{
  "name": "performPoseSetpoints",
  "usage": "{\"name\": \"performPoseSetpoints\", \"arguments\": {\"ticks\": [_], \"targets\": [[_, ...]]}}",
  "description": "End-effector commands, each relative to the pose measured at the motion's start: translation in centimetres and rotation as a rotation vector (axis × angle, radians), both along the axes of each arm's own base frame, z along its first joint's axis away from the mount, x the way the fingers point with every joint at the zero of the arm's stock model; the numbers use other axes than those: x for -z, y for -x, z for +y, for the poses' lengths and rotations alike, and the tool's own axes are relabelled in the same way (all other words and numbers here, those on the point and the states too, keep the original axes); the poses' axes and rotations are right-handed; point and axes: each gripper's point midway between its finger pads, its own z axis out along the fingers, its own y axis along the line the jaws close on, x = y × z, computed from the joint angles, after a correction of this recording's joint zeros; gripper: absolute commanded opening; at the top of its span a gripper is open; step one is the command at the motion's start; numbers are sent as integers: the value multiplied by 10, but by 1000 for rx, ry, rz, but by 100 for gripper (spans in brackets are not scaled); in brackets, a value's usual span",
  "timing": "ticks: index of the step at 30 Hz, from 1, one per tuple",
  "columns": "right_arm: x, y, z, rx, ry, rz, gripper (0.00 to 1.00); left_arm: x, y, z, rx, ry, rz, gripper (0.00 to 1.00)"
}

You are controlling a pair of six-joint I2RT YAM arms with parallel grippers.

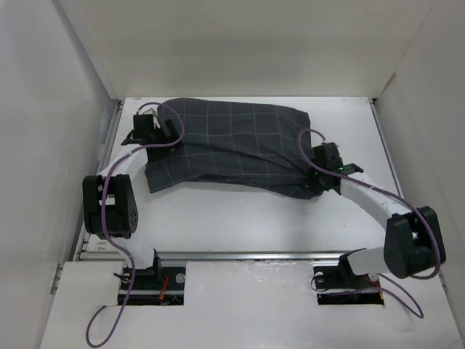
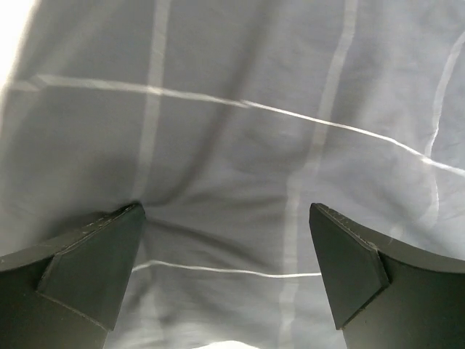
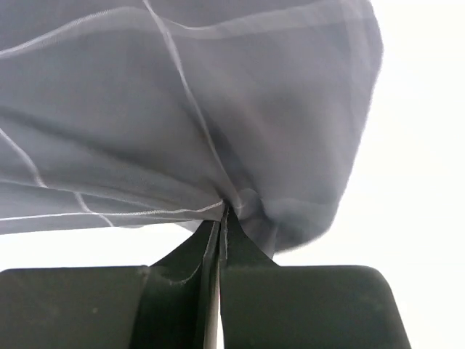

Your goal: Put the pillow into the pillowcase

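Pillowcase (image 1: 225, 145), dark, checked and rumpled, lies spread across the far part of the white table (image 1: 240, 218). At its near right corner the right gripper (image 3: 221, 214) is clenched on a pinch of cloth. At its left edge the left gripper (image 2: 225, 225) is released, jaws spread wide against the fabric.

No writing, label, brand, number or sign can be read in any of the views. The pillowcase (image 1: 225, 145) shows only thin light check lines, both ahead of the left hand (image 2: 226, 211) and at the fingertips of the right hand (image 3: 220, 216). The dark bodies of the hands and the white surface (image 1: 240, 218) bear no legible marks.
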Motion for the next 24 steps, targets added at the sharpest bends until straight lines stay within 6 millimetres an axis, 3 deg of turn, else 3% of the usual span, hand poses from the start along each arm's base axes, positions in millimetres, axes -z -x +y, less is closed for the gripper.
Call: {"name": "performPoseSetpoints", "arguments": {"ticks": [1, 3, 4, 5, 6, 7, 8, 11, 13, 15, 17, 18, 20, 24], "targets": [[-13, 6, -66, 199, 87, -11, 0, -5, 13, 30, -105, -57, 12, 100], [-35, -3, -68, 150, 76, -55, 0, -8, 14, 41, -149, -81, 12, 100], [-34, -2, -66, 116, 76, -51, 0, -8, 15, 41, -150, -81, 12, 100], [-49, -8, -61, 84, 60, -82, 7, -10, 17, 41, -149, -81, 15, 100], [-61, -10, -57, 28, 54, -115, 22, -8, 19, 41, -149, -81, 24, 100], [-70, -11, -51, -3, 32, -140, 44, -19, 17, 41, -150, -80, -2, 100], [-84, -13, -41, -47, -14, -175, 51, -21, 19, 40, -156, -74, 1, 100], [-132, -18, -27, -127, -71, -318, 76, -57, 21, 38, -153, -66, -83, 100], [-149, -19, -27, -128, -76, -366, 82, -86, 26, 36, -152, -50, -157, 100], [-156, -21, -31, -111, -60, -379, 82, -84, 37, 28, -160, 10, -162, 100], [-148, -22, -34, -65, -59, -348, 83, -88, 48, 10, -117, 97, -192, 100], [-145, -23, -35, -50, -59, -339, 83, -72, 56, 5, -121, 137, -169, 100], [-129, -25, -36, -23, -59, -292, 83, -63, 68, -1, -110, 165, -148, 100], [-101, -26, -34, -19, -63, -219, 86, -13, 108, -8, -122, 180, -25, 100]]}}
